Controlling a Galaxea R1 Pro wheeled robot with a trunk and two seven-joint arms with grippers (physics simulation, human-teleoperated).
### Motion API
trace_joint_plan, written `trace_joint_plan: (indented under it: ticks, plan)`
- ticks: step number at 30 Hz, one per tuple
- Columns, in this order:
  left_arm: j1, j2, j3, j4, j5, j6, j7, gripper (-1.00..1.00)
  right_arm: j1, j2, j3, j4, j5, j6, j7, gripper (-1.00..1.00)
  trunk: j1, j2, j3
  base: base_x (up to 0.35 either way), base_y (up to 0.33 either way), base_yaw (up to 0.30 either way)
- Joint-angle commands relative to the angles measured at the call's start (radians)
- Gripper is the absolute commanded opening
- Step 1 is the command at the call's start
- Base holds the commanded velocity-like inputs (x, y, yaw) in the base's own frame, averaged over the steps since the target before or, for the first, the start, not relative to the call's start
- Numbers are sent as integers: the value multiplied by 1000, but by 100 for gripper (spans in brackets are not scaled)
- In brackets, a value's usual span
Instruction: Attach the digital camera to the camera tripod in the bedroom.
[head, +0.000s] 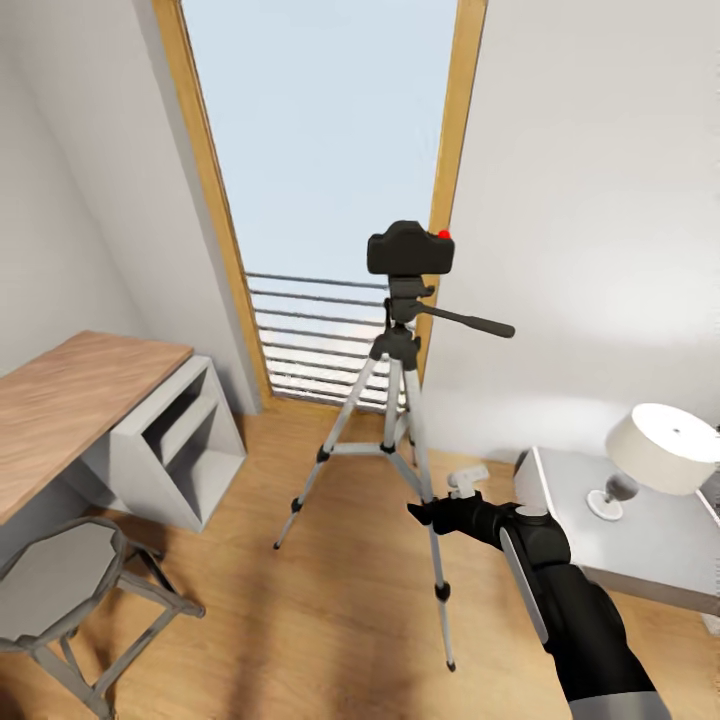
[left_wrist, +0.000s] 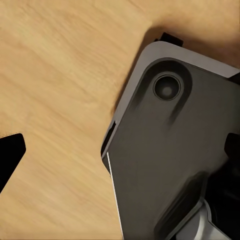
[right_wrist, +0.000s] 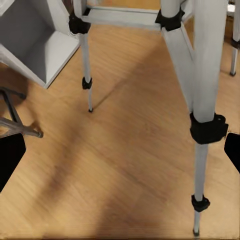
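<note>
light wood floor (head: 300, 620), camera tripod (head: 395, 400), desk (head: 70, 400), chair (head: 70, 590) standing on it

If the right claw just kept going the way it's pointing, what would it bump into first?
Probably the wood floor: the right wrist view looks down on bare boards straight ahead. The camera tripod has its nearest leg just beside that line, so the right claw might graze it; depth is unclear.

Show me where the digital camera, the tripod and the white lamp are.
digital camera (head: 410, 248), head view, front of its black body.
camera tripod (head: 398, 345), head view, black hub beneath its head.
white lamp (head: 662, 447), head view, side of its shade.
</note>
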Motion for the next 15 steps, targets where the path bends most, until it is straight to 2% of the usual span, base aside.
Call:
trace_joint_plan:
  ticks: [1,15]
  plan:
    - [0,0,-9,-1,8,-2,4,100,-1,-1,0,-1,9,3,7,100,0,-1,-2,-335,0,0]
    - [0,0,-8,1,8,-2,4,100,-2,-8,-1,-1,10,3,8,100,0,-1,-2,-335,0,0]
